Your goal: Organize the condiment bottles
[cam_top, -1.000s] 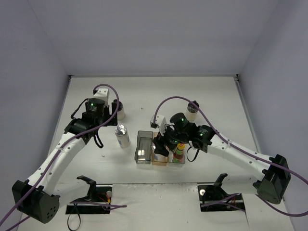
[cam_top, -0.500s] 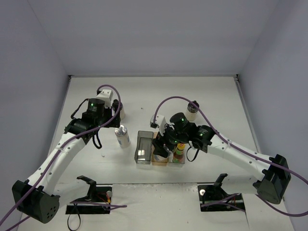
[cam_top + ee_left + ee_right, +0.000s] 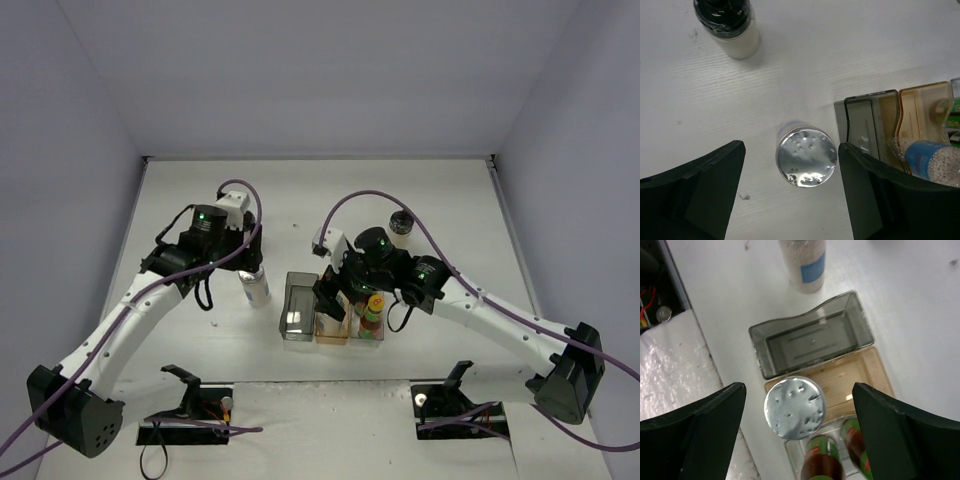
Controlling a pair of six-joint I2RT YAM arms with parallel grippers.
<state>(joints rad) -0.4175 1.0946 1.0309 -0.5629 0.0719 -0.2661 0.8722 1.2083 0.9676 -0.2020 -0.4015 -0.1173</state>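
- The left gripper (image 3: 791, 146) was wide open, with one finger on each side of a silver-cap bottle (image 3: 806, 162). It did not touch the bottle.
- That pale bottle stood up on the table (image 3: 790, 75), just beside the grey bin (image 3: 865, 125).
- A black-cap bottle (image 3: 730, 25) stood farther off on the table.
- The right gripper (image 3: 799, 387) was wide open as well and held nothing.
- Between its fingers, a second silver-cap bottle (image 3: 794, 407) stood at one end of the amber bin (image 3: 860, 372).
- Two dark bottles (image 3: 821, 466) stood side by side in the clear bin (image 3: 367, 338).
- The bins sat in a row: grey, amber, clear.
- The other black-cap bottle (image 3: 402, 222) stood alone on the table behind the right arm, well apart from the bins.
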